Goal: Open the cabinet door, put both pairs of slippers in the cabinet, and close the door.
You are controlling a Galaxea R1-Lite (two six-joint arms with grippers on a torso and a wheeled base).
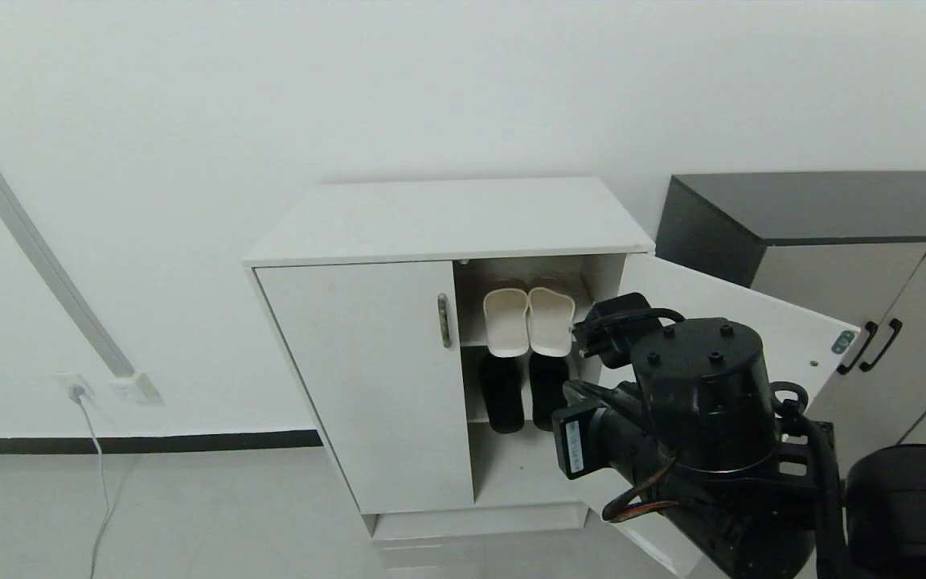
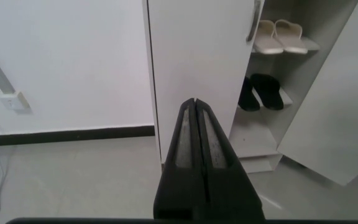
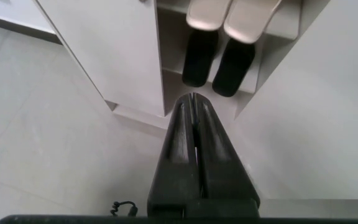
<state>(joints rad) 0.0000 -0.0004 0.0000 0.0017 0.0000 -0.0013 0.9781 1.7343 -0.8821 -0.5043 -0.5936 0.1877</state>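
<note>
The white cabinet [image 1: 447, 221] has its right door [image 1: 752, 330] swung open and its left door [image 1: 366, 378] closed. A pair of white slippers [image 1: 527, 320] lies on the upper shelf and a pair of black slippers [image 1: 523, 390] on the shelf below. My right arm hangs in front of the open door, just right of the opening. My right gripper [image 3: 194, 102] is shut and empty, pointing at the black slippers [image 3: 219, 62] under the white slippers [image 3: 229, 15]. My left gripper [image 2: 194, 106] is shut and empty, facing the closed left door [image 2: 197, 56], with both pairs [image 2: 278, 37] beyond.
A dark cabinet [image 1: 833, 217] with grey doors stands close to the right of the open door. A wall socket with a white cable [image 1: 97, 458] sits low on the wall at left. Grey tile floor [image 1: 149, 515] lies in front of the cabinet.
</note>
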